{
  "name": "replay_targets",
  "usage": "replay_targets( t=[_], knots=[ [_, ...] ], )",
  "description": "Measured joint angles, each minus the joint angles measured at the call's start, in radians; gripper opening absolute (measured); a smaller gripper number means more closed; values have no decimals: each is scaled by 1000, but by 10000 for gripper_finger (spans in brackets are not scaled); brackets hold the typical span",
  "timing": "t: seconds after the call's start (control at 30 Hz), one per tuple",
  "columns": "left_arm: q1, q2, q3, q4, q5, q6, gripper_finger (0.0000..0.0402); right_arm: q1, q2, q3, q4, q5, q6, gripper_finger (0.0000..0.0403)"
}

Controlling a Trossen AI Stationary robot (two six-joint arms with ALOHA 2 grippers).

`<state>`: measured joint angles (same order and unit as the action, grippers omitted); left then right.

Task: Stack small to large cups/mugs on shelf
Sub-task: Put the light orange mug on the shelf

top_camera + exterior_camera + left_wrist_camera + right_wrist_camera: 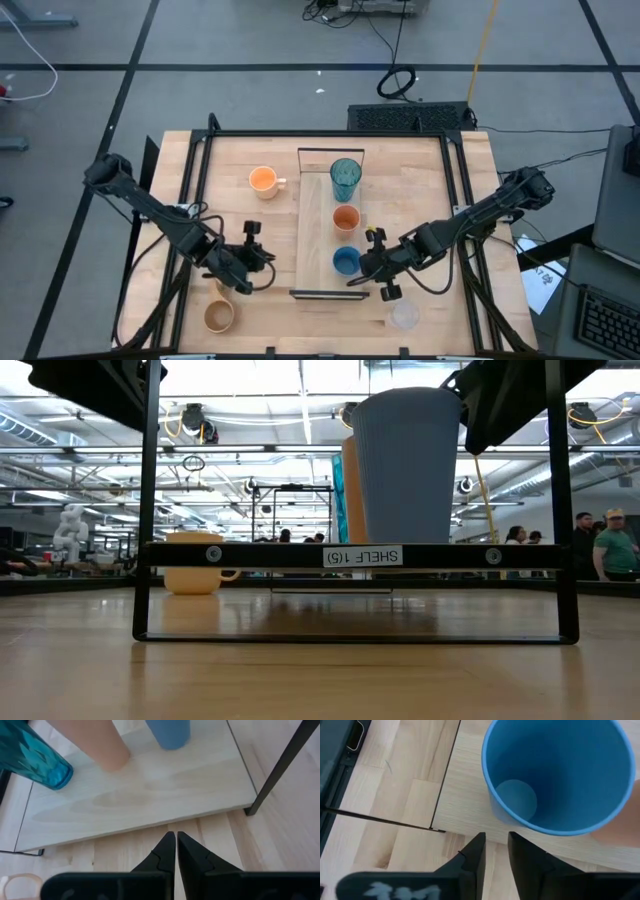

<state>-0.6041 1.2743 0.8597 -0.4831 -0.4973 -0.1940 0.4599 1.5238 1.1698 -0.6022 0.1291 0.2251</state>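
The pale shelf (pixel 315 225) stands in the table's middle. On it, from far to near, stand the teal tumbler (pixel 345 178), the small orange cup (pixel 345 218) and the blue cup (pixel 346 261). The orange handled mug (pixel 263 181), the tan wooden mug (pixel 219 316) and the clear cup (pixel 404 316) stand on the tabletop. My left gripper (pixel 268 268) is shut and empty, left of the shelf's near end (pixel 150 795). My right gripper (pixel 496 840) is narrowly open and empty. It is just right of the blue cup (pixel 555 775), above the shelf's near right edge.
The shelf's black frame ends (pixel 350 555) and the table's black rails (pixel 190 200) stand close to both arms. Bare tabletop lies left of the shelf between the orange mug and the tan mug, and right of the shelf at the far side.
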Motion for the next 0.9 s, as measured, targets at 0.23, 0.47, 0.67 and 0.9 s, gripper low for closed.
replay_targets(
  t=[0.23, 0.47, 0.67, 0.9],
  knots=[
    [0, -17, 0, 14, -1, 4, 21, 0, 0, 0, 0, 0, -1, 63],
    [0, -17, 0, 14, -1, 19, 21, -2, 0, -14, 39, 45, -2, 51],
    [0, -17, 0, 14, -1, 19, 21, -9, 0, -85, 124, 50, -3, 43],
    [0, -17, 0, 16, -2, 33, 21, -32, 0, -147, 166, 50, 17, 42]
  ],
)
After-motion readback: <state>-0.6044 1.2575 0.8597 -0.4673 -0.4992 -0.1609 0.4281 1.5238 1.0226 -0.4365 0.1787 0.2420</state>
